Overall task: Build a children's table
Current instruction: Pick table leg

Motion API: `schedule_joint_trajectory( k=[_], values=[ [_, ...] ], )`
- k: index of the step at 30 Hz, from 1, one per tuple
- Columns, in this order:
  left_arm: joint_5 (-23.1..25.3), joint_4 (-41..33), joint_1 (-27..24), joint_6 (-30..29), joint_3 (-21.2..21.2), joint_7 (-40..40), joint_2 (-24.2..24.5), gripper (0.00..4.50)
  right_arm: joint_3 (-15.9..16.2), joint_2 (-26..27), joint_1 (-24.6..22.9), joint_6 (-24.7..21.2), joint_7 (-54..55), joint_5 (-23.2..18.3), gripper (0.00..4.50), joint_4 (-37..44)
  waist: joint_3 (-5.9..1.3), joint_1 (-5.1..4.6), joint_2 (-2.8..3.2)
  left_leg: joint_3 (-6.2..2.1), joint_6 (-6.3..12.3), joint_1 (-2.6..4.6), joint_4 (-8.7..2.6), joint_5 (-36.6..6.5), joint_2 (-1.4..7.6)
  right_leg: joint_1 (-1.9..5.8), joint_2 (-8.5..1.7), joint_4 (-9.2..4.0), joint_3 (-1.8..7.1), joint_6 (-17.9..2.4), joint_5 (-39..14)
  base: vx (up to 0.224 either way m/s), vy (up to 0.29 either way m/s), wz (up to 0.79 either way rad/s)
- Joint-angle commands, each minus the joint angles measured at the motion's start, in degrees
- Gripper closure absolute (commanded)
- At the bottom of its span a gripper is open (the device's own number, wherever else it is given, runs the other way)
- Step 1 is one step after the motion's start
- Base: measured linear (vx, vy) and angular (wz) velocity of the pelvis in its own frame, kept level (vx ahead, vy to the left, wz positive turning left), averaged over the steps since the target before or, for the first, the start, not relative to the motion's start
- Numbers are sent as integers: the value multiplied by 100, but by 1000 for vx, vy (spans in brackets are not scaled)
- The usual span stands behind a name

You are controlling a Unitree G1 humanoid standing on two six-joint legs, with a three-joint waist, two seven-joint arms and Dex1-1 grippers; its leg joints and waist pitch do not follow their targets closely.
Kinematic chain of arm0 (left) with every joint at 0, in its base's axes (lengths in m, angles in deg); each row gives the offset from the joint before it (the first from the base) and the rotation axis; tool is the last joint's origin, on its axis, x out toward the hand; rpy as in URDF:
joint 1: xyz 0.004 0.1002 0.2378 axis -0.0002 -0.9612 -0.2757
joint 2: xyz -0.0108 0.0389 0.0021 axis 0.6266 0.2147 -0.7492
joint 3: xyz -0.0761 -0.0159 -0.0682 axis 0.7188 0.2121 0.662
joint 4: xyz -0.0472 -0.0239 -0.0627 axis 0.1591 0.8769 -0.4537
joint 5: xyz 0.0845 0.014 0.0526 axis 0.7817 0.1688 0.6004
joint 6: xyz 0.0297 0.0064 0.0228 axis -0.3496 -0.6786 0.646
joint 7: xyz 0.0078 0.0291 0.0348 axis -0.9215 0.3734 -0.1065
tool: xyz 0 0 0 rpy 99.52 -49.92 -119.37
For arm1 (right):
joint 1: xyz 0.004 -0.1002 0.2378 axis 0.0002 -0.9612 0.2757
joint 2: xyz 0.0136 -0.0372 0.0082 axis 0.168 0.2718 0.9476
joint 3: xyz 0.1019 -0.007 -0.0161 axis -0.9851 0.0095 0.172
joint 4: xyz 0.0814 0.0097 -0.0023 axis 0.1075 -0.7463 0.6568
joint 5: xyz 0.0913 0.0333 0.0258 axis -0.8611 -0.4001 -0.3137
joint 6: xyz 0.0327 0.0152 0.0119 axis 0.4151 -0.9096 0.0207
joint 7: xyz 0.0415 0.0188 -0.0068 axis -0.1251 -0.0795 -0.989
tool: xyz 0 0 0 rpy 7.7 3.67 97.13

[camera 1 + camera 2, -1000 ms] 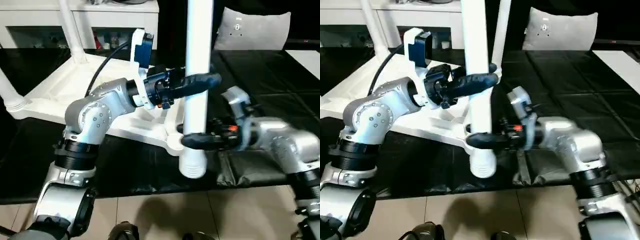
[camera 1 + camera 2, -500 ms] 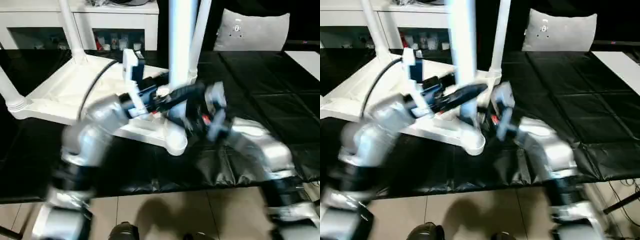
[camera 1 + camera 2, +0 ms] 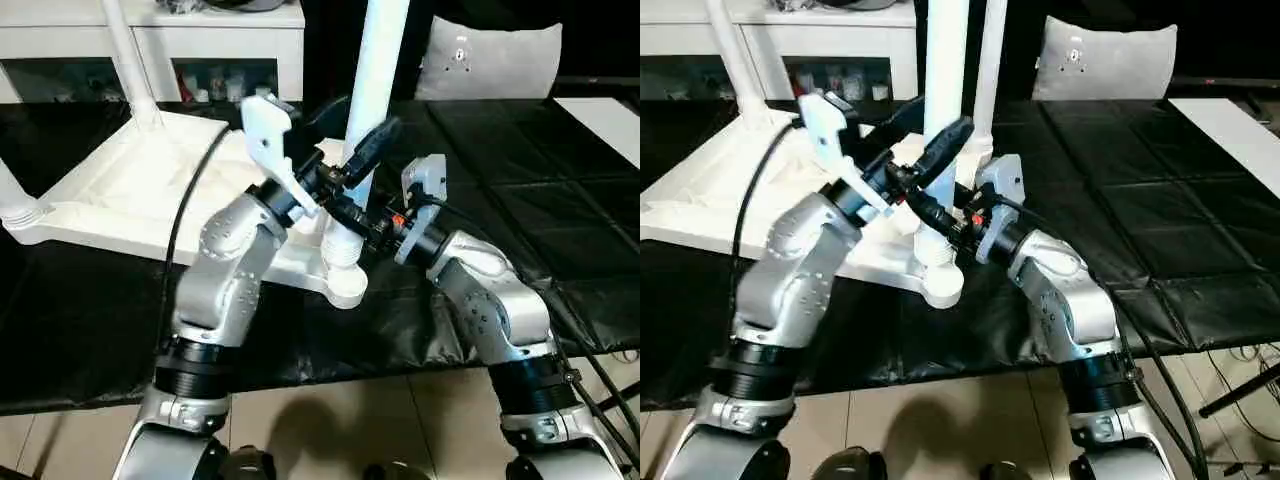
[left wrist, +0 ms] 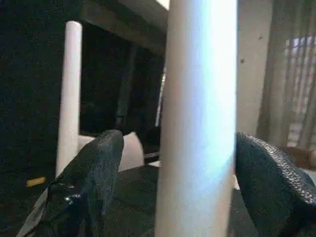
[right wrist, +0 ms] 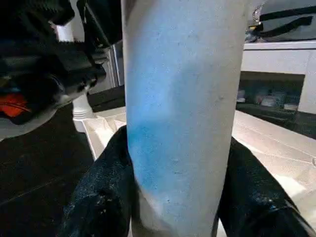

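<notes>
White leg point(image 5: 182, 113) — right fingers point(image 5: 106, 197) touching

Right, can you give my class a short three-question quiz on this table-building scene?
1. True or false: the table lies upside down on the black cover.
2. Which gripper clamps the near leg? A left, B right, C neither.
3. Fill in: the left gripper has its fingers ____ on either side of that leg, not touching it.
Key: 1 true; 2 B, the right gripper; 3 open.
</notes>
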Motion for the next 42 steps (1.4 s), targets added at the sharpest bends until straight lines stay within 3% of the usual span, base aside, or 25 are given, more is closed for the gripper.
schedule_joint_trajectory(
  k=[1, 4, 17, 30, 34, 35, 41, 42],
  values=[
    [116, 69, 8, 85, -58, 51, -31, 111, -16, -9, -31, 66, 7, 42, 264, 80, -474, -33, -12, -240, -396, 291, -520, -2726, 275, 94, -323, -609, 171, -341, -3110, 0, 0, 0],
    [214, 217, 51, 267, -46, 138, -77, 117, 1, 12, -49, 72, 27, 79, 264, 100, -474, -31, -20, -234, -384, 280, -527, -2725, 278, 99, -323, -594, 181, -416, -2969, 0, 0, 0],
    [264, 389, 99, 458, -26, 124, -106, 241, 94, -9, -56, 40, -38, 116, 264, 120, -494, -7, -18, -212, -325, 254, -537, -2455, 295, 137, -333, -517, 215, -616, -2461, 0, 0, 0],
    [175, 420, 100, 471, -26, 64, -146, 269, 79, -32, -19, 25, -10, 153, 264, 107, -529, 13, -31, -176, -159, 197, -517, -1860, 300, 198, -316, -422, 240, -832, -1809, 0, 0, 0],
    [93, 418, 147, 388, 56, 140, -145, 269, 59, -27, 31, -35, 69, 166, 264, 83, -527, 10, -28, -170, -162, 204, -517, -1883, 296, 199, -315, -423, 239, -868, -1819, 0, 0, 0],
    [71, 427, 187, 347, 95, 162, -130, 269, 47, -36, 51, 36, 56, 180, 208, 71, -523, 8, -27, -171, -179, 211, -519, -1927, 297, 191, -310, -430, 238, -856, -1871, 0, 0, 0],
    [-269, 396, 430, -202, 395, 214, 47, 269, -245, -192, 105, -249, -244, -293, 161, 207, -501, 0, -26, -177, -235, 236, -519, -2143, 288, 181, -304, -444, 226, -791, -2152, 0, 0, 0],
    [-490, 403, 506, -440, 510, 165, 105, 269, -376, -303, 101, -449, -428, -548, 148, 299, -512, 9, -41, -180, -215, 226, -512, -2072, 282, 204, -310, -434, 226, -781, -2125, 0, 0, 0]
  ],
)
